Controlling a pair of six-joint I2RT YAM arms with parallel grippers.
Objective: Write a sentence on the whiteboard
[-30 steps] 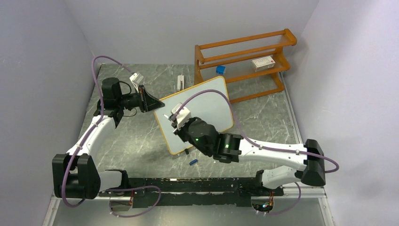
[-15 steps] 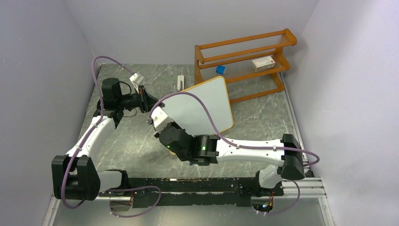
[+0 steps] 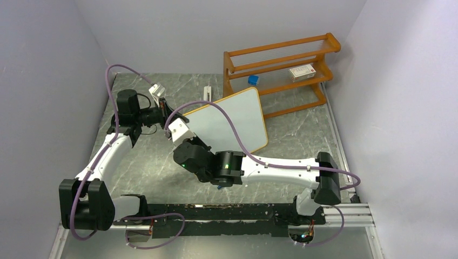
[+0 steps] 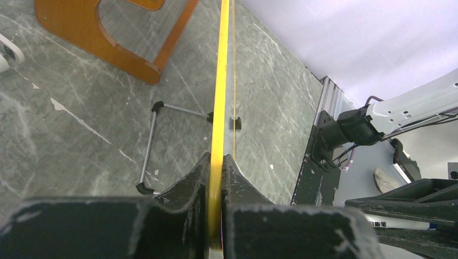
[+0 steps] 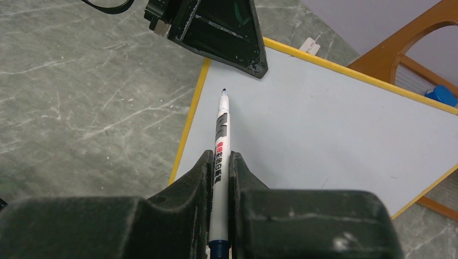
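The whiteboard (image 3: 237,121) stands tilted in mid-table, white with a yellowish frame. My left gripper (image 3: 164,114) is shut on its left corner; in the left wrist view the frame's edge (image 4: 221,81) runs straight up from between the left gripper's (image 4: 216,162) closed jaws. My right gripper (image 5: 219,159) is shut on a white marker (image 5: 221,129) with a dark tip, which points at the board's face (image 5: 324,124) just below the left gripper (image 5: 227,32). In the top view the right gripper (image 3: 181,135) is at the board's left end. No sentence shows on the board.
An orange wooden rack (image 3: 281,70) stands behind the board, holding a white box (image 3: 302,72) and a small blue object (image 3: 253,80). A white object (image 3: 207,93) lies on the table left of the rack. The board's wire stand (image 4: 148,151) rests on the marble top.
My right arm has shifted a little to the left and turned somewhat near the board's left end, carrying the marker. The left arm keeps its hold and has barely moved.
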